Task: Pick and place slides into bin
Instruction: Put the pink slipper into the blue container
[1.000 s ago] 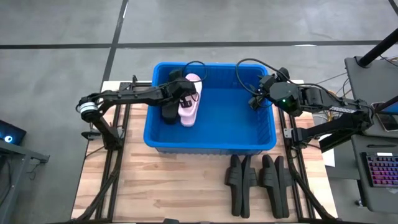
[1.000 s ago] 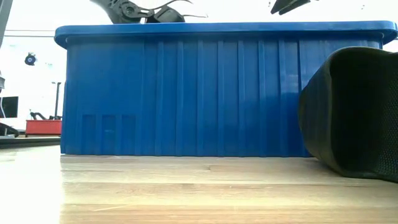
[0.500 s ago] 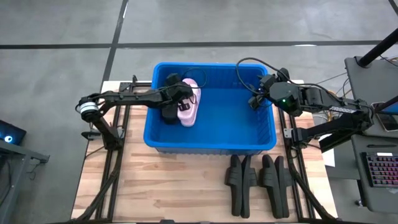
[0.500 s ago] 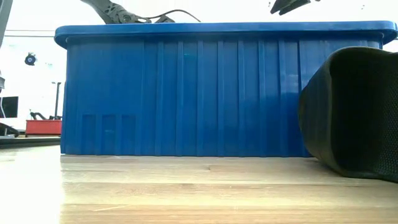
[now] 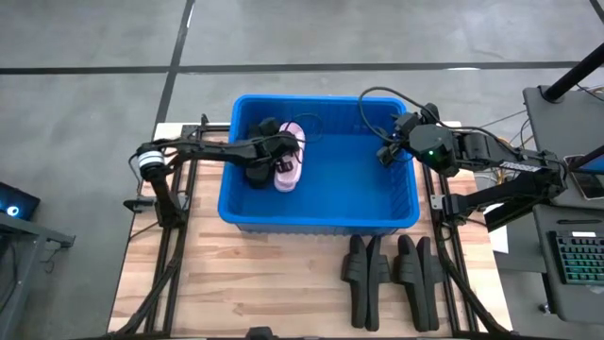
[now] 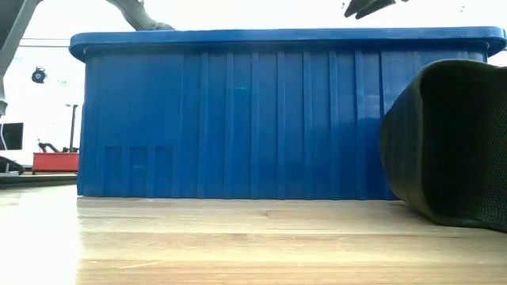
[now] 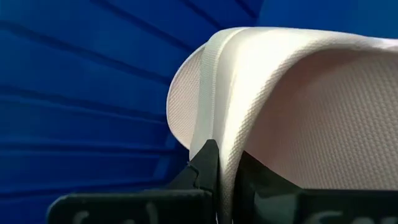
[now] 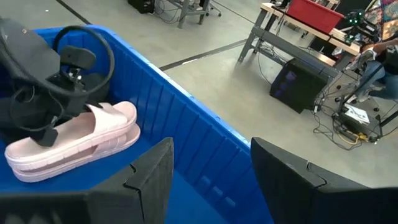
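A pale pink slide [image 5: 289, 159] sits low inside the blue bin [image 5: 321, 219], near its left end. My left gripper [image 5: 272, 157] reaches in over the bin's left rim and is shut on the slide. The right wrist view shows the slide [image 8: 81, 140] lying about level with its sole down. I cannot tell whether the sole touches the bin floor. My right gripper [image 5: 387, 151] hangs open and empty over the bin's right end. Several black slides [image 5: 392, 274] lie on their sides on the table in front of the bin. My left gripper pinches the edge of the pink slide's wide strap [image 7: 227, 155] between its two fingers [image 7: 205, 167]. It comes at the strap [image 8: 109, 115] from the bin's left side, slanting down. The slide stays about level below the gripper, toe toward the bin's far wall.
The bin's tall walls [image 6: 261, 119] surround the left gripper. A black slide [image 6: 447, 142] lies close to the low camera at the right. Bare wooden table [image 5: 255, 283] lies in front of the bin at the left. A desk with a keyboard [image 5: 578, 260] stands beyond the table's right edge.
My left gripper has gone down into the bin with the pink slide, its wrist dropping below the rim in the low view. The slide has gone down with it and stays about level.
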Robot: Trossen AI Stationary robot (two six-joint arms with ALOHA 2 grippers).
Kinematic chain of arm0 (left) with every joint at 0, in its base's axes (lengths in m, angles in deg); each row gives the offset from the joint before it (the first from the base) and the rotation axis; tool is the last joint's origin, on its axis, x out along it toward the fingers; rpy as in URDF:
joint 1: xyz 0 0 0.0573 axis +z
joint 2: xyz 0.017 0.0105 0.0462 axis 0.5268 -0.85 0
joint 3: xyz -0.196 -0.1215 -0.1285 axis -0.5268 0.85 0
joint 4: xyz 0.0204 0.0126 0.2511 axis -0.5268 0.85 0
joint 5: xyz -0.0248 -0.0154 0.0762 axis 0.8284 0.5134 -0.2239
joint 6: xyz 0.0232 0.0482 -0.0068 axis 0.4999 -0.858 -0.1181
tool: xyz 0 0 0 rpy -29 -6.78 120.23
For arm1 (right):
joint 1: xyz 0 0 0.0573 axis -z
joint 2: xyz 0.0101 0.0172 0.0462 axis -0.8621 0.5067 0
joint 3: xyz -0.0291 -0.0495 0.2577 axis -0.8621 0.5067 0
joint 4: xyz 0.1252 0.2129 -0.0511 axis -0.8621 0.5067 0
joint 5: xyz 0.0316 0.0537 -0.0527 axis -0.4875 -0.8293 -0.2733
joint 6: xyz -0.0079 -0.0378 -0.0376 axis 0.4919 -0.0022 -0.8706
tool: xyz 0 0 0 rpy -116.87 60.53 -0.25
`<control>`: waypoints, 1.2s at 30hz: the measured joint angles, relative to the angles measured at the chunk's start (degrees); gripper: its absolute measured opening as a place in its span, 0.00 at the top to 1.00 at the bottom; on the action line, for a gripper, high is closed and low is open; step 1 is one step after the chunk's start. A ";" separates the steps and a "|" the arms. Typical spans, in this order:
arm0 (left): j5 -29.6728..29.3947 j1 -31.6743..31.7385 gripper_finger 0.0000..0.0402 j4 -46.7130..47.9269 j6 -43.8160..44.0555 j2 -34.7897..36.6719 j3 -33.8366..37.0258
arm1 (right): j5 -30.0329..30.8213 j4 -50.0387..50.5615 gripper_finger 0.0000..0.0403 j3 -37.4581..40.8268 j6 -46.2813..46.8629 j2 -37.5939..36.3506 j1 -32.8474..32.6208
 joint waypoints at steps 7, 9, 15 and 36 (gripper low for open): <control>-1.17 0.04 1.00 1.29 -6.16 2.74 -1.02 | 0.00 -0.01 0.49 0.02 1.41 0.00 0.00; -1.48 0.04 1.00 1.62 -8.31 3.44 -1.41 | 0.01 -0.04 0.49 0.00 1.42 0.00 0.00; -2.05 0.02 1.00 3.04 -11.27 3.79 -1.47 | 0.02 -0.11 0.49 0.00 1.43 0.00 0.00; 6.46 0.04 0.46 2.75 -13.69 4.44 -1.96 | 0.00 -0.14 0.49 0.01 1.91 0.00 0.00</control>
